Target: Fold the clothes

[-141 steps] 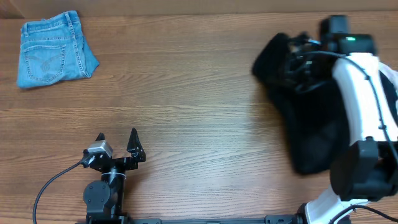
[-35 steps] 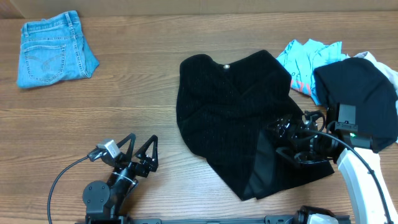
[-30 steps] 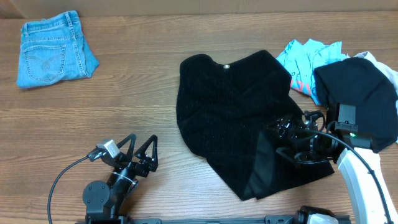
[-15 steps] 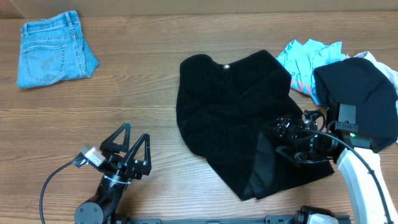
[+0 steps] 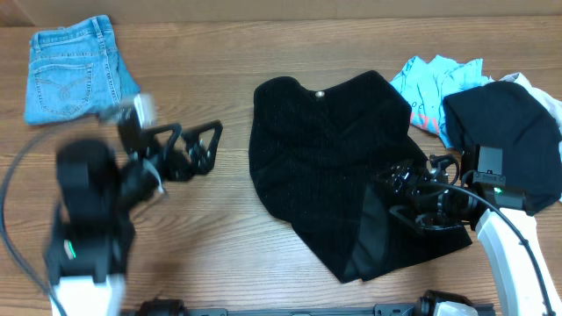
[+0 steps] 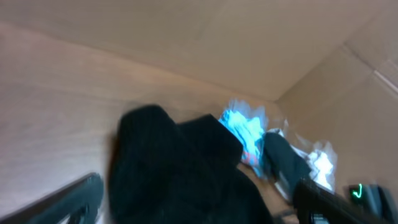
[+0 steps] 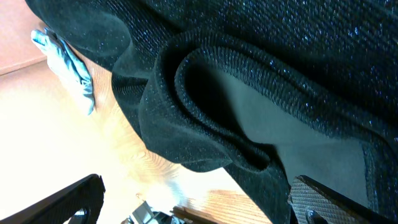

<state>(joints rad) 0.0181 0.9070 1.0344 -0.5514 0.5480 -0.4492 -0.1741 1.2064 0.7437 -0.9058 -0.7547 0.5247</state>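
The big black ribbed-knit piece (image 5: 329, 167) lies crumpled in the middle of the table. My right gripper (image 5: 401, 198) hovers open over its lower right folds (image 7: 249, 93), with nothing held between the fingers (image 7: 326, 200). My left gripper (image 5: 198, 145) is open and blurred, left of the knit and apart from it. The left wrist view shows the knit (image 6: 180, 171) ahead of it. Folded denim shorts (image 5: 75, 70) sit at the back left. A sky-blue tee (image 5: 430, 83) and a smooth black garment (image 5: 505, 140) lie at the back right.
The right arm's white link (image 5: 518, 263) stands at the front right edge. A cable (image 5: 13, 193) trails from the left arm. Bare wooden table (image 5: 219, 228) shows between the arms. A cardboard-coloured wall (image 6: 186, 37) rises behind the table.
My left arm has swung up from the front edge to mid-left, its open gripper now turned toward the black knit. The right arm and the clothes have stayed still over the last second.
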